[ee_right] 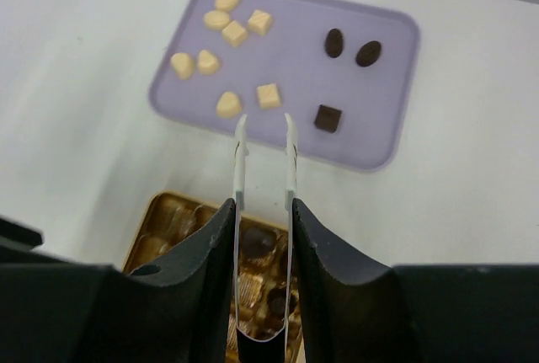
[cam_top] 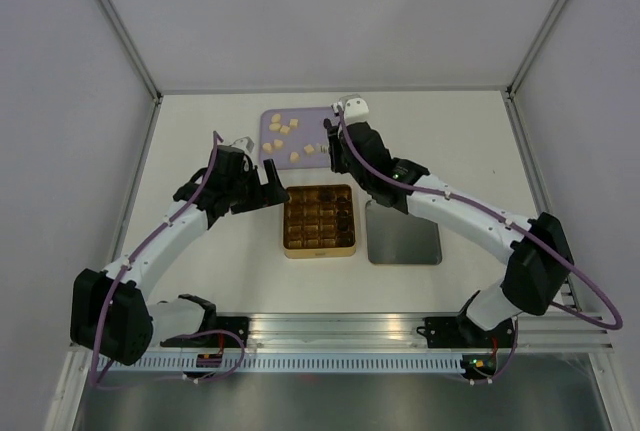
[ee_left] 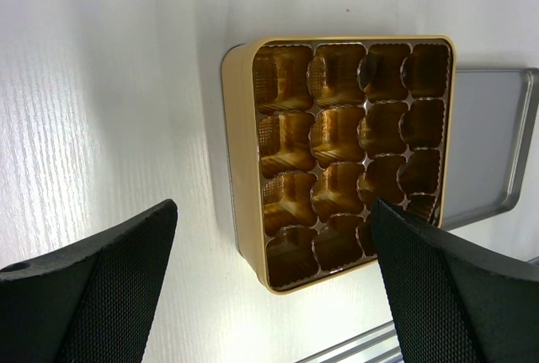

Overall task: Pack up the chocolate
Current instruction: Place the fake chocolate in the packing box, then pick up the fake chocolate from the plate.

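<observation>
Pale cream chocolate (ee_right: 268, 95) pieces and three dark ones (ee_right: 328, 118) lie on a purple tray (ee_right: 370, 93). Below it sits the gold gridded tin (cam_top: 319, 248), with dark pieces (ee_right: 257, 241) in a few cells. My right gripper (ee_right: 263, 205) is shut on metal tweezers (ee_right: 240, 161). Their tips stand apart with nothing between them, just over the tray's near edge by a cream square. My left gripper (ee_left: 274, 211) hangs open over the table at the tin's (ee_left: 240, 152) left corner, holding nothing.
A flat grey metal lid (cam_top: 403, 234) lies right of the tin and shows in the left wrist view as the lid (ee_left: 488, 152). White walls close the table on three sides. An aluminium rail (cam_top: 340, 326) runs along the near edge.
</observation>
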### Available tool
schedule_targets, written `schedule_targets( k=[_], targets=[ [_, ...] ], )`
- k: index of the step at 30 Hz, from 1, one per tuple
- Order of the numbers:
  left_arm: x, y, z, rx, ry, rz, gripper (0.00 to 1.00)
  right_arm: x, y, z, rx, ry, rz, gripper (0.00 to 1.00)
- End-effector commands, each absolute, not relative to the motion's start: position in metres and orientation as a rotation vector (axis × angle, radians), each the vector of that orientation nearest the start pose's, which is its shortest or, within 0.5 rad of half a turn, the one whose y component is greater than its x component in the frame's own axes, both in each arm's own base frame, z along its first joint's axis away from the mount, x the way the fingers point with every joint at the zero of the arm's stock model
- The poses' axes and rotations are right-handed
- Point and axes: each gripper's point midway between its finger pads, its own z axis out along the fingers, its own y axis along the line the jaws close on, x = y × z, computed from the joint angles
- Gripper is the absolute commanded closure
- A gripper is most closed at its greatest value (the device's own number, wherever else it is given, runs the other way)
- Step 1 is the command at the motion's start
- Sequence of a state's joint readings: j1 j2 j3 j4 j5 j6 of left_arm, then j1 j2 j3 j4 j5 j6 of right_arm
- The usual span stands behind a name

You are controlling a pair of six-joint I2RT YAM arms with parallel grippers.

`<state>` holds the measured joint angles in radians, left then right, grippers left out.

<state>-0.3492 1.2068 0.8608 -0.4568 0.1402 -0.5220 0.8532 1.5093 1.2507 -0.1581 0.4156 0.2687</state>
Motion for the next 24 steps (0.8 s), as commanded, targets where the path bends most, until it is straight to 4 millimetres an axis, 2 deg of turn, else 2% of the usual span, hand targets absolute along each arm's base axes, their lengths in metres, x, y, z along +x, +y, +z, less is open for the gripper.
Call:
schedule_targets(
  k=[1, 2, 3, 4, 5, 7, 8, 9, 11, 12, 15, 24],
  targets=[
    [0.297, -0.155, 0.143, -0.140, 2.412, -0.570, 0.01, 0.378, 0.296, 0.240, -0.277, 1.947, 0.275, 0.64],
    [0.297, -0.155, 0.143, -0.139, 2.412, -0.572, 0.00, 0.386, 0.295, 0.243, -0.270, 1.943, 0.274, 0.64],
    [0.298, -0.156, 0.143, -0.138, 2.413, -0.569, 0.01, 0.392, 0.295, 0.231, -0.279, 1.973, 0.256, 0.64],
    [0.299, -0.156, 0.144, -0.137, 2.410, -0.570, 0.00, 0.402, 0.288, 0.228, -0.266, 1.989, 0.242, 0.64],
    [0.300, -0.156, 0.144, -0.137, 2.410, -0.572, 0.00, 0.411, 0.288, 0.235, -0.255, 1.982, 0.238, 0.64],
    [0.302, -0.157, 0.144, -0.137, 2.413, -0.571, 0.00, 0.424, 0.284, 0.219, -0.251, 2.019, 0.190, 0.64],
    [0.303, -0.157, 0.143, -0.137, 2.415, -0.570, 0.01, 0.430, 0.287, 0.222, -0.242, 2.015, 0.198, 0.64],
    [0.303, -0.157, 0.142, -0.141, 2.419, -0.566, 0.00, 0.434, 0.288, 0.207, -0.252, 2.049, 0.178, 0.64],
    [0.305, -0.157, 0.141, -0.137, 2.423, -0.562, 0.00, 0.443, 0.287, 0.205, -0.226, 2.063, 0.175, 0.64],
    [0.305, -0.157, 0.141, -0.135, 2.423, -0.560, 0.00, 0.446, 0.287, 0.193, -0.231, 2.089, 0.162, 0.64],
    [0.308, -0.157, 0.142, -0.124, 2.421, -0.547, 0.00, 0.455, 0.284, 0.181, -0.219, 2.114, 0.143, 0.64],
    [0.311, -0.155, 0.135, -0.121, 2.440, -0.519, 0.00, 0.465, 0.287, 0.161, -0.232, 2.152, 0.172, 0.64]
  ],
)
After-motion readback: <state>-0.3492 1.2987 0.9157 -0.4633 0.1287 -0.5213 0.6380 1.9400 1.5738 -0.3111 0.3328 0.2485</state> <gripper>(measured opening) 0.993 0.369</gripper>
